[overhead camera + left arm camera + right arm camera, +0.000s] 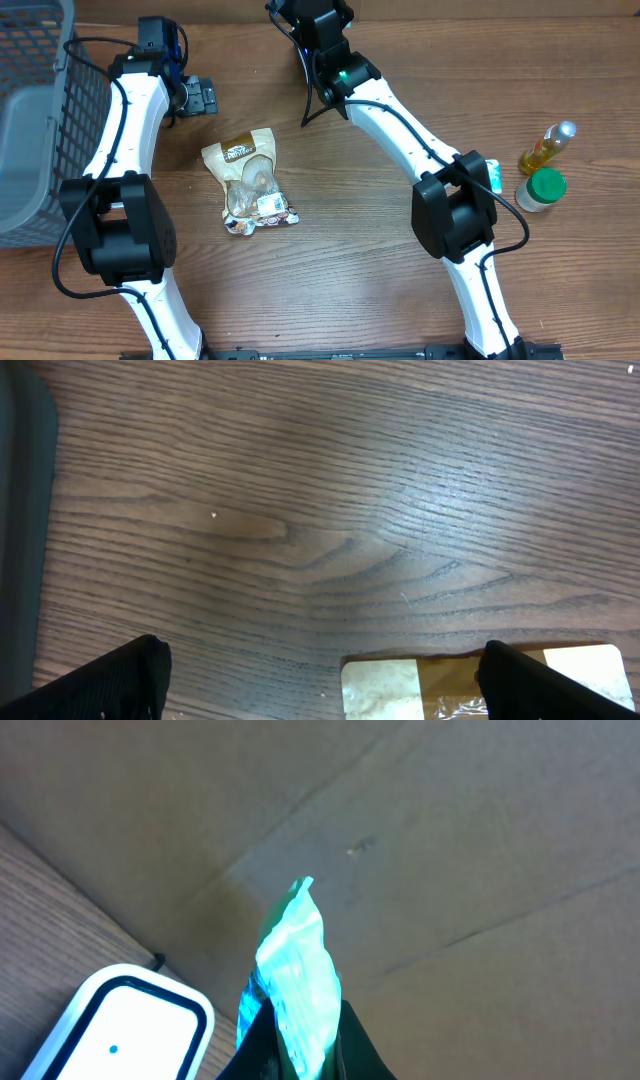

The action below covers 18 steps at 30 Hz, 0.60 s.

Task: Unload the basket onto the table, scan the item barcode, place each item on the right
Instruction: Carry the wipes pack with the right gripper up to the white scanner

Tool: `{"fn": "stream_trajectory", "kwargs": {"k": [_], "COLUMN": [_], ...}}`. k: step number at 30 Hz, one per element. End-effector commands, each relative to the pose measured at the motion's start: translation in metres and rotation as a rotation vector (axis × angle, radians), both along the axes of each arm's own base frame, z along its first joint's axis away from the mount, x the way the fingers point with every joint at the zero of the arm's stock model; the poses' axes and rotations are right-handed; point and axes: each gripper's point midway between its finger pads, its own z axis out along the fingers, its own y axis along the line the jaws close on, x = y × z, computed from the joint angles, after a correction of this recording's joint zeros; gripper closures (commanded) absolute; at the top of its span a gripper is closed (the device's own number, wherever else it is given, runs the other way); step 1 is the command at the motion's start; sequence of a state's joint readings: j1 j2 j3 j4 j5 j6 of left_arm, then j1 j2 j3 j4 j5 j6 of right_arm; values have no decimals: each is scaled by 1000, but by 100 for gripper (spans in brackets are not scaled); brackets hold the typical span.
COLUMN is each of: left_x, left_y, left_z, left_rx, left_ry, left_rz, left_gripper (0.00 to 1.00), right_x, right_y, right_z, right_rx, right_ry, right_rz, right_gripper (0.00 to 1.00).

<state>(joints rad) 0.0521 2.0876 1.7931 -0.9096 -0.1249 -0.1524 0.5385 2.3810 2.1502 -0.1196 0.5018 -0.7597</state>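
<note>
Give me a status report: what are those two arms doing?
Left jaws open, empty, near snack bag. Right jaws shut on shiny packet beside white scanner. Nothing blocking seen.

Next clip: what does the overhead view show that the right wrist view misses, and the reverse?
Only overhead: the snack bag, grey basket, yellow bottle, green-capped jar and the open left pincer. Only right wrist: a teal shiny packet clamped in the shut right pincer, beside a white rounded device. Both: the wooden table.
</note>
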Motion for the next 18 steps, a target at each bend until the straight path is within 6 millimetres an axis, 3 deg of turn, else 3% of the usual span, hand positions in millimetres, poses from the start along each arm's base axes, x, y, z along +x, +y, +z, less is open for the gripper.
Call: {"fn": "stream_trajectory", "kwargs": {"k": [1,7,18], "left_x": [5,5,5], "left_y": [2,2,2], "left_z": [8,8,8], "left_rx": [8,8,8], "left_ry": [-23,-23,-23], "left_rz": [15,15,15], "left_gripper": [0,1,0], "right_x": [6,7,1], "right_y": [1,8,31], "right_z": [-14,-48,-80], "right_rx": [0,-35,-57], "right_ry": [-3,36,62], "right_rz": [-22,-23,6], "right_gripper": [96,96,96]}}
